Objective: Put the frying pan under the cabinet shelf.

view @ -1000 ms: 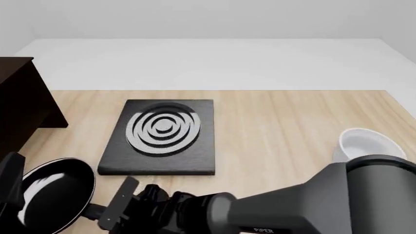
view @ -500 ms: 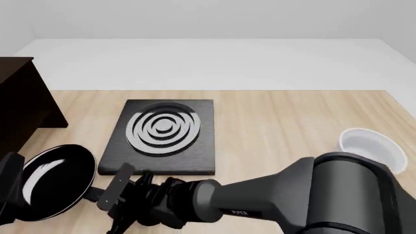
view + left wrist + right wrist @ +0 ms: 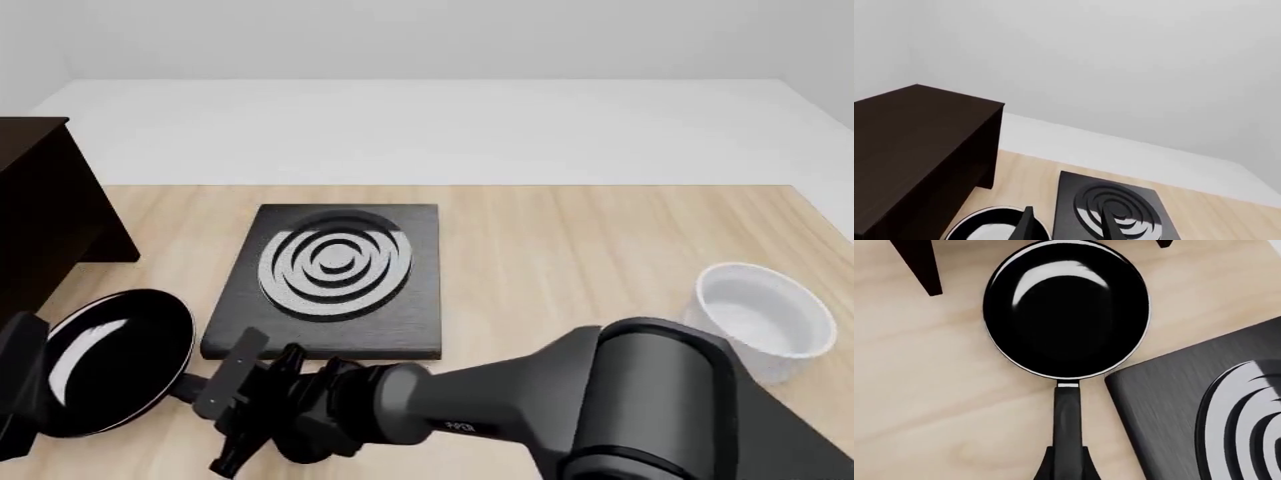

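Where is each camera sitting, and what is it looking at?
Front view: sits above and behind the arms, looking forward and down at the table; the right arm crosses it, holding the frying pan by its handle.
Left wrist view: sits behind the left gripper, looking towards the cabinet shelf and the far wall; only the fingertips show.
Right wrist view: sits behind the right gripper, looking down on the frying pan; its fingers pinch the handle.
All three show the pan and the ringed black slab.

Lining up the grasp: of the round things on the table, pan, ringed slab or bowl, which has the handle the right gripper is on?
The frying pan: glossy black with a slim handle running into the right gripper.
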You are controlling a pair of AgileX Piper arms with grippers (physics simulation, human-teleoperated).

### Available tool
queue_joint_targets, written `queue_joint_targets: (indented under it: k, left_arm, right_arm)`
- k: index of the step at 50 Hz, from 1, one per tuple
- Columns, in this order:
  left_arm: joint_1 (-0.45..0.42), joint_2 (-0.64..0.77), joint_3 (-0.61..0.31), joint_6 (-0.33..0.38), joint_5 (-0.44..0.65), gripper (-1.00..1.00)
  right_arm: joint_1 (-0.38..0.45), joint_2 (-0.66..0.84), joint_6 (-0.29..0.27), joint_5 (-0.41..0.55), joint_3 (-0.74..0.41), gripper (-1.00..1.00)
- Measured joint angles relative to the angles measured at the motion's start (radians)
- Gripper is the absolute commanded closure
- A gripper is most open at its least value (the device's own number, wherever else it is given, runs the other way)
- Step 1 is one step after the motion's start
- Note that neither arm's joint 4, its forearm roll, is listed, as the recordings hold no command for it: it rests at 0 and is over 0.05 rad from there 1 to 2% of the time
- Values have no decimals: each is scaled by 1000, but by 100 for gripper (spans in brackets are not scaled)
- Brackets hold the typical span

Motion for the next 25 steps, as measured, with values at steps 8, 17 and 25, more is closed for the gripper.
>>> queue_joint_targets:
  k: [8,17,25]
  left_arm:
    - [5,0,8,-5,-7,-100]
    - [12,0,15,-10,-15,-100]
    - [15,0,16,-15,-16,-100]
  right_arm:
    - [3,30,-1,8,-39,100]
    - [2,60,-11,27,-89,100]
    - [-1,84,-24,42,-133,100]
